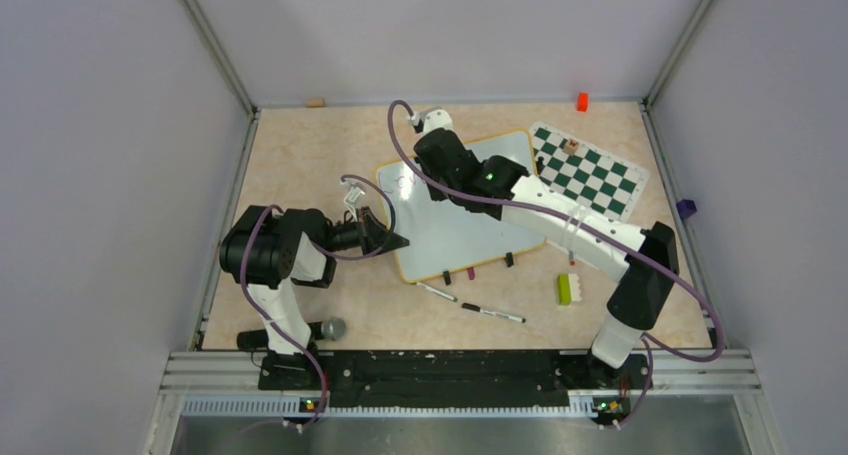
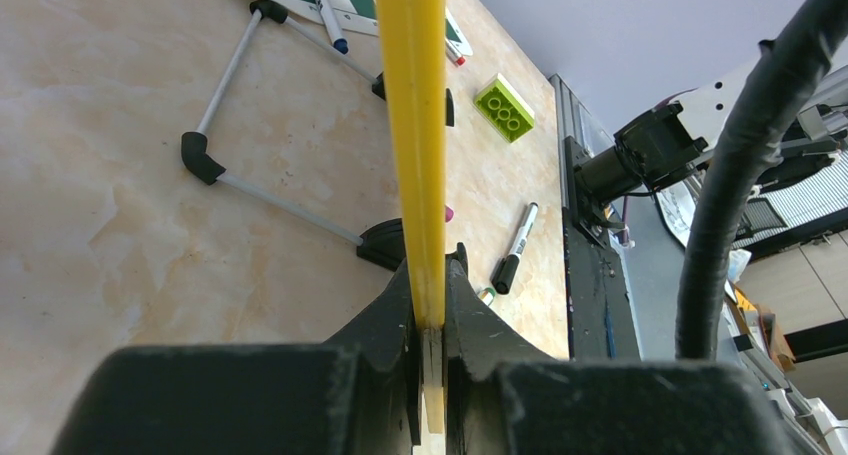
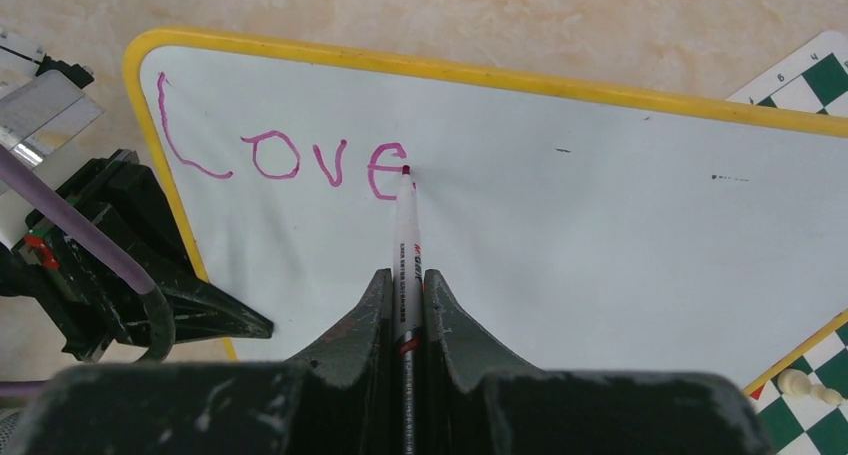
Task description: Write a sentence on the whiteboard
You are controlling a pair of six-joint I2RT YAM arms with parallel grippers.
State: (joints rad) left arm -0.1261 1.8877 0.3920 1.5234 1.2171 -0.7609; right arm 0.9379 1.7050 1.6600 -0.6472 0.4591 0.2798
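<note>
My right claw [image 3: 405,275] is clamped shut on the marker [image 3: 406,225], its tip touching the whiteboard [image 3: 600,245] right at the tail of the "e" in "Love" [image 3: 300,160] — the only word of the sentence up so far. The board sits mid-bench, just left of the chess mat [image 1: 590,170], and my left claw [image 2: 428,310] pinches its yellow frame [image 2: 415,125] on the left edge, jaws narrowed to the thickness of that rim. That thin pinch is what worries me: I judge that if I lean on the marker too hard, or drag it sideways far from the held edge, the board could pivot about the pinch or skid on the bench [image 2: 120,175], and the next letters would wander. Too light a press and the stroke would break up. The marker stands a long way out of my jaws, so a hard push could also tilt or slide it in the grip. The ink looks fresh; bringing my right claw low over "Love" to begin another line could smear it. The big letters may crowd the remaining words.
</note>
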